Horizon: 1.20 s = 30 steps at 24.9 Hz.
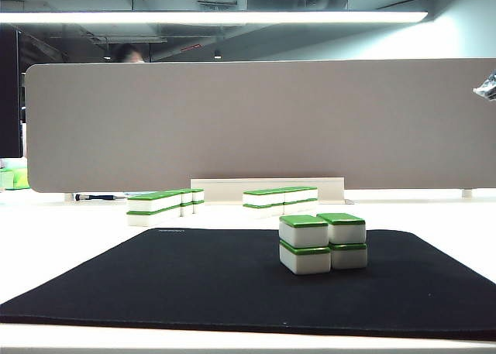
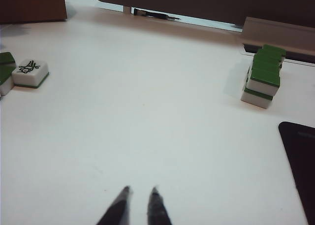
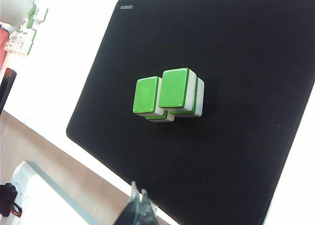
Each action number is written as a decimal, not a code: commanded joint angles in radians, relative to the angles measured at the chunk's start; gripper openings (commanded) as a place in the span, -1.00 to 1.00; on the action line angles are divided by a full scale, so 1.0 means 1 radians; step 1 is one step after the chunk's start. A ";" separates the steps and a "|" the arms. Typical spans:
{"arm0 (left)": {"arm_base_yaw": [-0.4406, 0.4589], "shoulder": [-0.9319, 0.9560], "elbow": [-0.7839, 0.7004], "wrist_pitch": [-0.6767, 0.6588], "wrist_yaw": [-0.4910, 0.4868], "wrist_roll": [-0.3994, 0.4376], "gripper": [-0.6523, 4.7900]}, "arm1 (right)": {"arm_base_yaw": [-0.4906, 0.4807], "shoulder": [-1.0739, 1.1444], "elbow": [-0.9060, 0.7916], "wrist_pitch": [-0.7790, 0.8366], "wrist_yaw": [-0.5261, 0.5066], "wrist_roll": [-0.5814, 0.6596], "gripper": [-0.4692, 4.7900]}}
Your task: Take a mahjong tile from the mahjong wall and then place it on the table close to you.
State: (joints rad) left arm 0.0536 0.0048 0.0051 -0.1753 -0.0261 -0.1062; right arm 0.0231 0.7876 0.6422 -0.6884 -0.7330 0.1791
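The mahjong wall (image 1: 163, 205) is a two-high row of white tiles with green tops, at the back left of the white table (image 1: 70, 245). In the left wrist view the wall (image 2: 263, 78) runs away from the camera, well ahead of my left gripper (image 2: 141, 191). Its jaws stand slightly apart over bare table, with nothing between them. My right gripper (image 3: 138, 189) is shut and empty. It hangs high over the near edge of the black mat (image 3: 236, 151). Neither gripper touches a tile.
A two-by-two cluster of tiles (image 1: 322, 242) stands on the mat (image 1: 194, 276). A shorter tile row (image 1: 280, 199) sits at the back, before the grey divider panel (image 1: 256, 122). Loose tiles (image 2: 30, 72) lie far off to one side of the left gripper.
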 commanded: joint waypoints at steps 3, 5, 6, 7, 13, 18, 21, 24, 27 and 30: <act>-0.001 0.000 0.002 -0.012 0.008 -0.002 -0.58 | 0.000 -0.002 0.005 0.015 0.000 -0.015 -0.82; -0.002 0.000 0.002 -0.012 0.008 -0.002 -0.58 | 0.000 -0.002 0.004 0.034 0.024 -0.085 -0.82; -0.002 0.000 0.002 -0.012 0.008 -0.002 -0.58 | 0.000 -0.002 0.001 0.071 0.067 -0.086 -0.82; -0.002 0.000 0.002 -0.012 0.008 -0.002 -0.58 | 0.001 -0.002 -0.005 0.108 0.086 -0.086 -0.82; -0.002 0.000 0.002 -0.011 0.005 -0.002 -0.58 | 0.001 -0.029 -0.010 0.177 0.182 -0.086 -0.83; -0.002 0.000 0.002 -0.011 0.005 -0.002 -0.58 | 0.000 -0.108 -0.043 0.224 0.276 -0.087 -0.82; -0.002 0.000 0.002 -0.011 0.005 -0.002 -0.58 | 0.000 -0.159 -0.081 0.269 0.309 -0.086 -0.82; -0.002 0.000 0.002 -0.012 0.005 -0.002 -0.58 | 0.000 -0.232 -0.151 0.314 0.373 -0.087 -0.82; -0.002 0.000 0.002 -0.011 0.005 -0.002 -0.58 | 0.000 -0.296 -0.223 0.347 0.433 -0.086 -0.82; -0.002 0.000 0.002 -0.011 0.004 -0.002 -0.58 | 0.000 -0.364 -0.291 0.383 0.492 -0.086 -0.83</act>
State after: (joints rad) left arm 0.0536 0.0048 0.0051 -0.1753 -0.0265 -0.1062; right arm 0.0231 0.4393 0.3634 -0.3470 -0.2695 0.0952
